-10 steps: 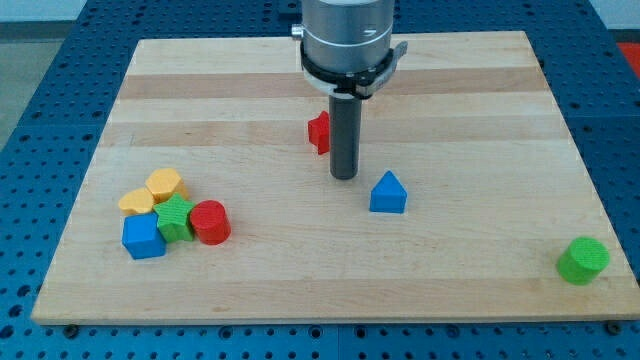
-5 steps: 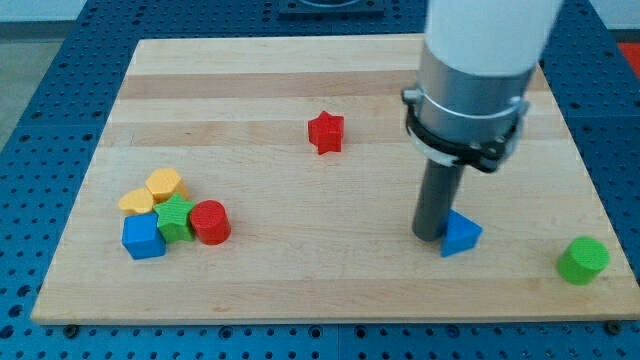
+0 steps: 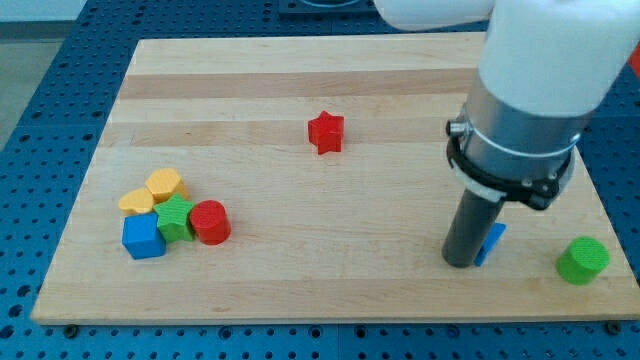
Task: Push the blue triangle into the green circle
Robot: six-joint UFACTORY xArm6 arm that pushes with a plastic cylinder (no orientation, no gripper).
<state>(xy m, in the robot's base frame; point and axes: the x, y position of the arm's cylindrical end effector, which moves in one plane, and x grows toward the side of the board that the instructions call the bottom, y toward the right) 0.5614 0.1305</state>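
A: Where is my tip (image 3: 461,264) relative to the blue triangle (image 3: 491,243)?

B: Touching its left side; the rod hides most of the block. No gripper is fitted, so nothing is held.

A: And the green circle (image 3: 583,260)?

B: Near the triangle, to the view's right and slightly lower. In my judgement, push rightward

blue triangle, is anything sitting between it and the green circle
Nothing visible does. The blue triangle sits just right of my tip, mostly hidden behind the rod, and only bare board lies between it and the green circle further to the view's right. The other blocks are far off to the left.
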